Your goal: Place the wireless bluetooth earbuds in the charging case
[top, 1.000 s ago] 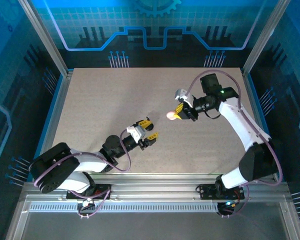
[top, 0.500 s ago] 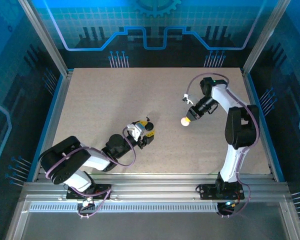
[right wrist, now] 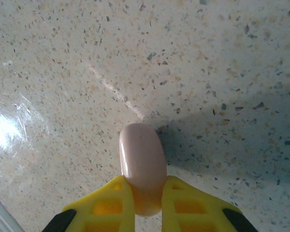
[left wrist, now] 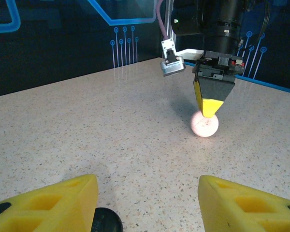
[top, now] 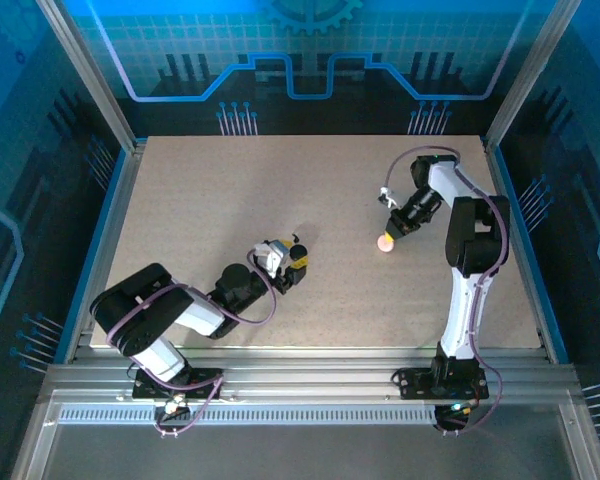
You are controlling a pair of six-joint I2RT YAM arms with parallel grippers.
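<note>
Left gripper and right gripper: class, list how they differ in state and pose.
The left gripper is open and holds nothing; the right gripper is shut on the pink case. The left gripper is held level above the table beside two black pieces; the right gripper points down. Both have yellow fingers.

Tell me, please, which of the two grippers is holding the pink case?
The right gripper, shut on the pink case; the left gripper stands open, nothing between its jaws.

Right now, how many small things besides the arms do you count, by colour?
Pink: 1, the round case pinched in the right gripper.
Black: 2, small pieces beside the open left gripper.
Total: 3.
</note>
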